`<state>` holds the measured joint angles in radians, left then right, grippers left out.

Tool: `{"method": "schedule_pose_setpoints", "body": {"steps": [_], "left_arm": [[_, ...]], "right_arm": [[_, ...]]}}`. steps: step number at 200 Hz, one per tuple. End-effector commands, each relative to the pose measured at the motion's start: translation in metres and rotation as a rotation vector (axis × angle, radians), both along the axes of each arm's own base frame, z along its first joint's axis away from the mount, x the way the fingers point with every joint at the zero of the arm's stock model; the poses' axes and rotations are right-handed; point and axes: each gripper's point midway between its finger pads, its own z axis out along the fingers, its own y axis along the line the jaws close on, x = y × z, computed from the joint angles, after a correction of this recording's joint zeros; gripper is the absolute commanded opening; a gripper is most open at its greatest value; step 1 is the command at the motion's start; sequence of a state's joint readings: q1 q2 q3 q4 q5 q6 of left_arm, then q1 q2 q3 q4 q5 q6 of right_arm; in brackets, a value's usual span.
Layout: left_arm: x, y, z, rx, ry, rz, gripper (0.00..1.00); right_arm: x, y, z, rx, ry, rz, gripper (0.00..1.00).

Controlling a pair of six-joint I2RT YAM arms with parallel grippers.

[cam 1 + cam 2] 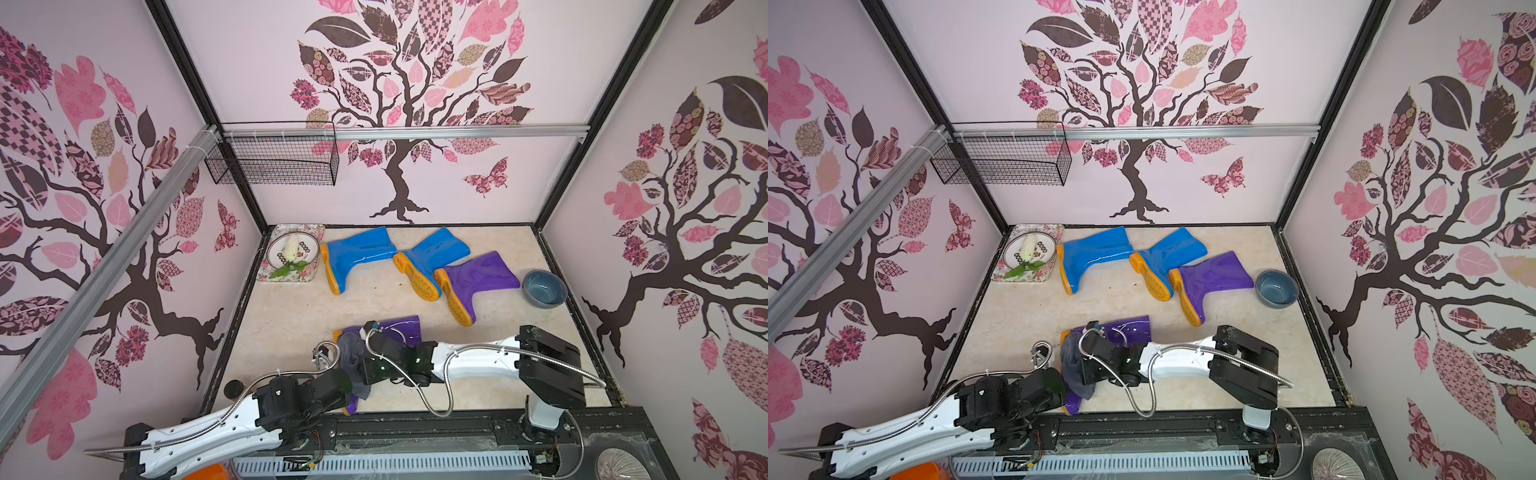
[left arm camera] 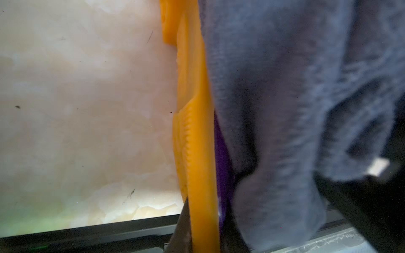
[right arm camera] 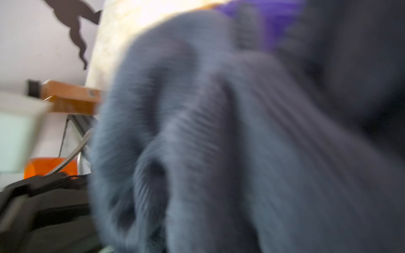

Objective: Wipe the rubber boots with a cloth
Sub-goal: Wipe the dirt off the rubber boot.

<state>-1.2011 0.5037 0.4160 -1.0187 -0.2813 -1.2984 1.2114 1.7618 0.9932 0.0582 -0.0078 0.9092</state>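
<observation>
Reading the floor [image 1: 291, 332] as a clock face in both top views, with twelve at the back wall, the near purple boot [image 1: 401, 328] is lying on its side at six o'clock, its shaft pointing toward three and its orange sole [image 2: 197, 153] facing nine. The cloth [image 1: 351, 361] is draping, bunched, over the foot of this boot, with a tail hanging toward six. The right gripper [image 1: 365, 359] is reaching in from four o'clock and is clamping tight on the cloth, whose blurred folds are filling nearly the whole right wrist view. The left gripper [image 1: 345, 397] is reaching in from seven o'clock and is pinching the toe end of the near purple boot. In the left wrist view, dark fingers are sitting on either side of the sole and a strip of purple.

The first blue boot [image 1: 357, 255] is lying at eleven, the second blue boot [image 1: 436, 253] at twelve, and the far purple boot [image 1: 478, 276] at one, close together in a row, well apart from both grippers. A grey-blue bowl [image 1: 544, 289] is sitting at two, and a floral tray [image 1: 316, 232] is resting in the corner at ten
</observation>
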Motion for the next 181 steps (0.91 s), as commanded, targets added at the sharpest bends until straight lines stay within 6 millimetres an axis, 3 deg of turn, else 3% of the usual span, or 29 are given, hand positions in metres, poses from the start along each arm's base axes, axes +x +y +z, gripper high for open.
{"method": "schedule_pose_setpoints", "body": {"steps": [1,16,36,46,56,72,107,127,144,159,181], "left_arm": [[0.01,-0.012,0.015,-0.089,-0.06,0.021,0.0],[0.009,-0.015,0.013,-0.1,-0.053,0.02,0.0],[0.01,-0.016,0.013,-0.098,-0.05,0.02,0.0],[0.01,-0.018,0.014,-0.098,-0.047,0.015,0.0],[0.01,-0.02,0.014,-0.1,-0.047,0.01,0.0],[0.011,-0.025,0.016,-0.109,-0.05,0.001,0.0],[0.014,-0.038,0.028,-0.131,-0.073,-0.042,0.0],[0.014,-0.043,0.038,-0.148,-0.086,-0.07,0.0],[0.013,-0.043,0.041,-0.156,-0.085,-0.079,0.0],[0.011,-0.042,0.039,-0.164,-0.079,-0.083,0.0],[0.009,-0.037,0.036,-0.176,-0.071,-0.065,0.0]], "right_arm": [[0.042,-0.079,-0.04,-0.07,0.138,-0.305,0.0],[0.058,-0.136,-0.058,-0.2,0.125,-0.417,0.0],[0.072,-0.2,-0.052,-0.39,0.015,-0.51,0.0],[0.074,-0.22,-0.042,-0.458,-0.049,-0.524,0.0],[0.073,-0.222,-0.034,-0.465,-0.077,-0.481,0.0],[0.062,-0.19,-0.027,-0.359,-0.049,-0.353,0.0],[-0.01,-0.045,0.018,-0.057,-0.071,0.085,0.0],[-0.042,0.008,0.053,0.146,-0.033,0.222,0.0],[-0.047,0.025,0.062,0.228,-0.009,0.25,0.0],[-0.049,0.03,0.049,0.205,0.025,0.256,0.0],[-0.073,0.03,0.025,0.256,0.124,0.264,0.0]]}}
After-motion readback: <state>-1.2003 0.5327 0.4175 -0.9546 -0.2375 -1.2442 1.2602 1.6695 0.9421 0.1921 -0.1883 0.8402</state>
